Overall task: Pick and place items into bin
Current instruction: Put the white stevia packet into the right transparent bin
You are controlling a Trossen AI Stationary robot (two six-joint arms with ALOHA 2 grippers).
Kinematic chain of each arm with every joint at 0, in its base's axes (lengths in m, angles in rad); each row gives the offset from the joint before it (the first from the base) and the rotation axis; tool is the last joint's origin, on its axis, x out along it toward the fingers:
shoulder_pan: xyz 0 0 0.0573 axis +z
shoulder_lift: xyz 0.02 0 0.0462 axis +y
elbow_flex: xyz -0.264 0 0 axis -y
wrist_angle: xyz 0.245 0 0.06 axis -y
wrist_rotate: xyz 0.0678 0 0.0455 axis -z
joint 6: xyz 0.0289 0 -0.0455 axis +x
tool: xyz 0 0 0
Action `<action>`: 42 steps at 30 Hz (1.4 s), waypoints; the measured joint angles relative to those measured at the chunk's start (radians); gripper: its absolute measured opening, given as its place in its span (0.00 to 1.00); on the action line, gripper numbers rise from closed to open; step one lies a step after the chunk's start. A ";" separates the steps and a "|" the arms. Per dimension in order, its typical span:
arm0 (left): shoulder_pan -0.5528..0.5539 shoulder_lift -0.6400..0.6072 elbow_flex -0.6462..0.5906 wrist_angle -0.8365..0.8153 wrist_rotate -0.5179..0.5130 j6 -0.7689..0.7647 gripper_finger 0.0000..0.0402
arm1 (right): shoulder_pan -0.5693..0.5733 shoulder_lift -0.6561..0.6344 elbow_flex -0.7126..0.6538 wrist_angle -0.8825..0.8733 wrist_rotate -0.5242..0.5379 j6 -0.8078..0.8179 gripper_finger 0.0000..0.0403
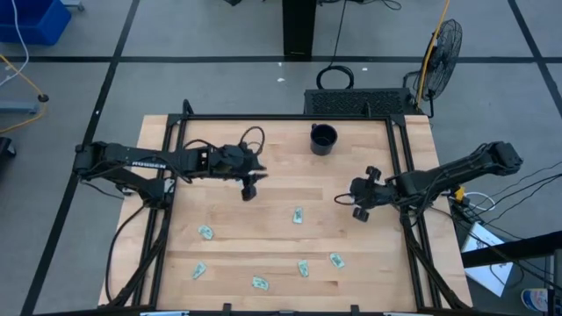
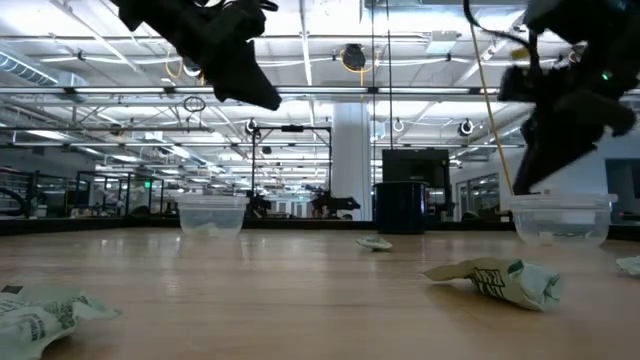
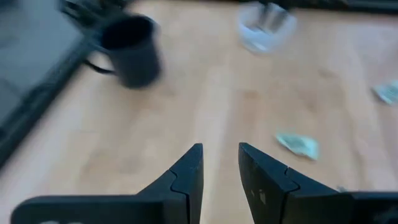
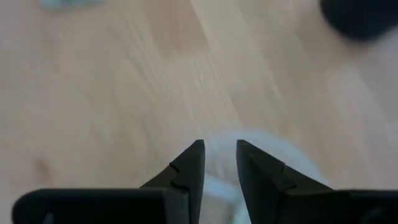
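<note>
Several small pale green wrapped pieces lie flat on the wooden table: one in the middle (image 1: 299, 215), one to the left (image 1: 205, 233), others near the front edge (image 1: 259, 283) (image 1: 336, 260). My left gripper (image 1: 248, 190) hangs above the table left of centre, its fingers (image 3: 193, 168) close together with nothing between them. My right gripper (image 1: 344, 201) hangs right of centre over a clear cup (image 4: 273, 158), fingers close together and empty. A piece (image 3: 298, 144) lies just ahead of my left gripper.
A dark mug (image 1: 323, 139) stands near the far edge. Two clear plastic cups stand on the table, one under each gripper (image 2: 210, 215) (image 2: 560, 218). Black rails (image 1: 402, 167) run along the table's sides. Bare wood lies between the two grippers.
</note>
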 joint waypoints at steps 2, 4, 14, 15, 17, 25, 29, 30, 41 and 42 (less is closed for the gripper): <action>-0.021 0.000 0.000 -0.039 0.047 0.000 0.27 | 0.000 -0.011 0.007 0.088 -0.003 -0.056 0.22; -0.050 0.000 0.000 -0.082 0.081 -0.005 0.27 | 0.002 -0.014 0.007 0.201 -0.032 -0.135 0.22; -0.237 0.000 0.000 -0.192 0.092 -0.024 0.27 | 0.004 0.167 -0.078 0.868 -0.238 -0.411 0.23; -0.252 0.000 0.000 -0.191 0.080 -0.036 0.27 | 0.004 0.208 -0.079 0.907 -0.238 -0.424 0.24; -0.279 0.000 0.000 -0.192 0.045 -0.056 0.27 | 0.003 0.295 -0.076 0.971 -0.245 -0.465 0.28; -0.324 0.000 0.000 -0.208 -0.053 -0.076 0.27 | 0.001 0.638 0.010 1.221 -0.316 -0.621 0.47; -0.328 0.000 0.000 -0.214 -0.062 -0.105 0.27 | -0.012 0.758 0.075 1.216 -0.314 -0.626 0.49; -0.328 0.000 0.000 -0.214 -0.062 -0.112 0.27 | -0.016 0.784 0.089 1.210 -0.313 -0.620 0.49; -0.329 0.000 -0.001 -0.235 -0.063 -0.135 0.27 | -0.051 0.867 0.120 1.156 -0.312 -0.558 0.43; -0.329 0.000 -0.001 -0.236 -0.063 -0.135 0.27 | -0.051 0.867 0.120 1.146 -0.312 -0.558 0.42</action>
